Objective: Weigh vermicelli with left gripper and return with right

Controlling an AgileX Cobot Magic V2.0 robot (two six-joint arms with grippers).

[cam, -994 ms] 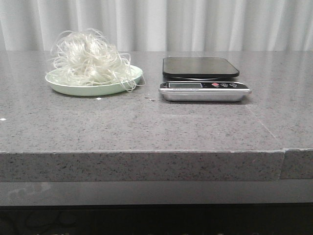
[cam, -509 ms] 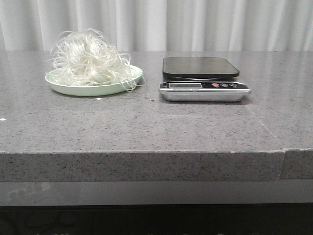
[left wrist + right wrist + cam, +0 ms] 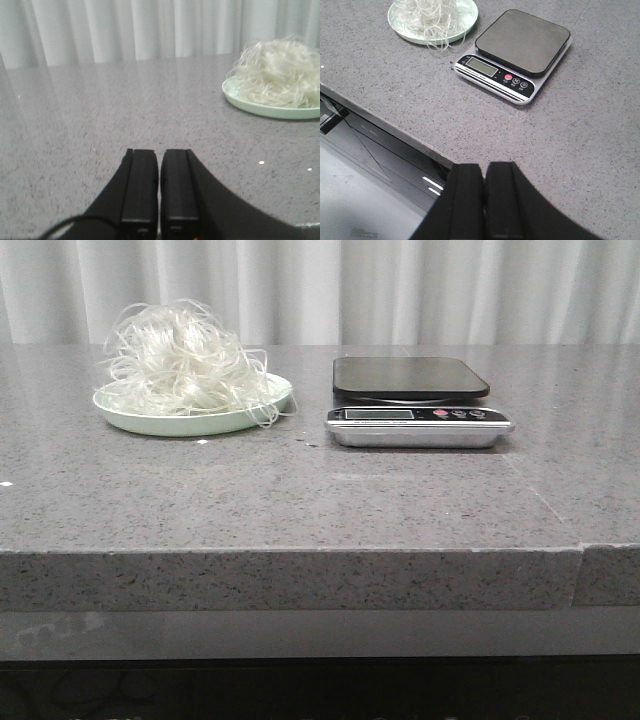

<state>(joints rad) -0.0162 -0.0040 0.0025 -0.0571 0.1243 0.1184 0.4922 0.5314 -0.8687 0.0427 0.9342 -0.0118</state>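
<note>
The vermicelli is a fluffy white mound on a pale green plate at the table's back left. It also shows in the left wrist view and the right wrist view. A kitchen scale with a black platform stands to the plate's right, empty; it also shows in the right wrist view. My left gripper is shut and empty, low over the table, left of the plate. My right gripper is shut and empty, above the table's front edge. Neither gripper shows in the front view.
The grey speckled table has a seam at the front right. A white curtain hangs behind. In the right wrist view the table's front edge drops to dark drawers below.
</note>
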